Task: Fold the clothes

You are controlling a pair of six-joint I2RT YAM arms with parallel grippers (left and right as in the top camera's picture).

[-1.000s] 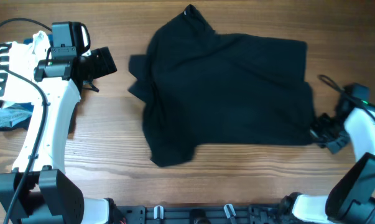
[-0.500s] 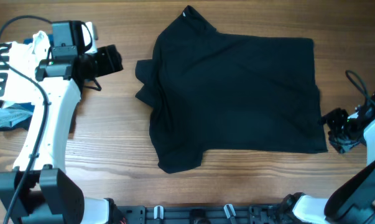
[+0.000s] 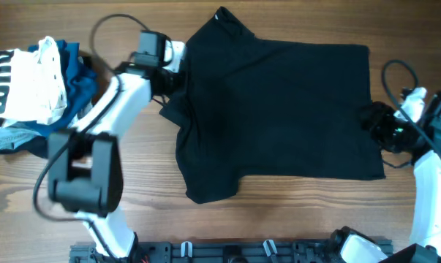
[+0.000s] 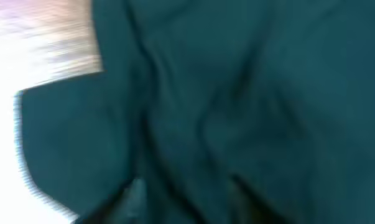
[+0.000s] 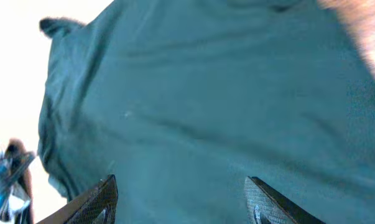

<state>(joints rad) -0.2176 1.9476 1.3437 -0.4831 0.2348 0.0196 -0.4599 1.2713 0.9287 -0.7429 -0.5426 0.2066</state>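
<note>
The clothes are one black short-sleeved shirt (image 3: 279, 109) lying spread on the wooden table, collar at the left and hem to the right. My left gripper (image 3: 175, 82) is over the shirt's collar end, between the sleeves. The left wrist view is blurred and filled with dark fabric (image 4: 237, 93), so the jaws there are unclear. My right gripper (image 3: 370, 120) is at the shirt's right hem. In the right wrist view its fingertips (image 5: 103, 193) stand wide apart over smooth fabric (image 5: 206, 93), holding nothing.
A white garment with black stripes (image 3: 23, 84) lies heaped on blue garments (image 3: 74, 69) at the table's left edge, with a paler blue piece (image 3: 8, 135) below it. A black cable (image 3: 396, 73) loops above the right arm. Bare wood (image 3: 279, 212) shows in front of the shirt.
The left arm has swung right from near the garment pile to the shirt's collar end. The right gripper has opened, let go of the hem corner and moved up along it. The shirt lies flatter.
</note>
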